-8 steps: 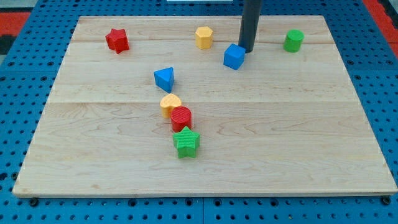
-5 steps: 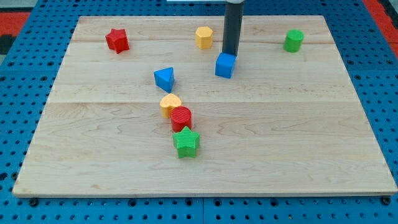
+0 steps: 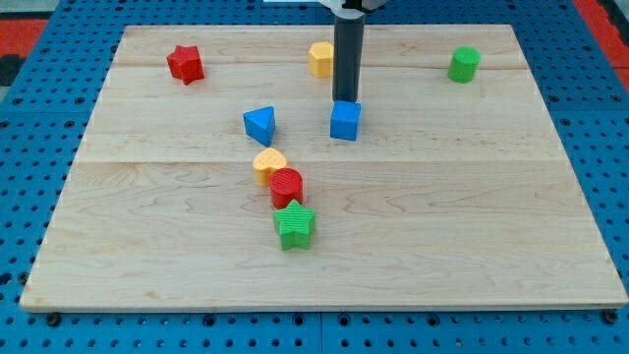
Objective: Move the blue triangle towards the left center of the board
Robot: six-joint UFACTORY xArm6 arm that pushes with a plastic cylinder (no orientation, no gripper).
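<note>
The arm carries no pincer; it ends in a straight dark rod, so there is nothing spread or pressed together to report. The rod stands upright, entering from the far edge of the view. My tip (image 3: 345,102) rests at the far side of the blue cube (image 3: 345,121), touching or just beside its top far edge.

The blue triangle (image 3: 259,125) lies on the wooden desk (image 3: 472,216), left of the blue cube and apart from it, slightly left of the board's middle and in its far half. My tip is to the right of the triangle, not in contact with it.

Near side of the triangle, three blocks form a short diagonal chain: a yellow block (image 3: 268,164), a red cylinder (image 3: 287,186) touching it, and a green star (image 3: 295,224) just beside the cylinder.

Along the far edge: a red star (image 3: 185,63) at the left, a yellow hexagon (image 3: 320,58) just left of the rod, and a green cylinder (image 3: 464,64) at the right.
</note>
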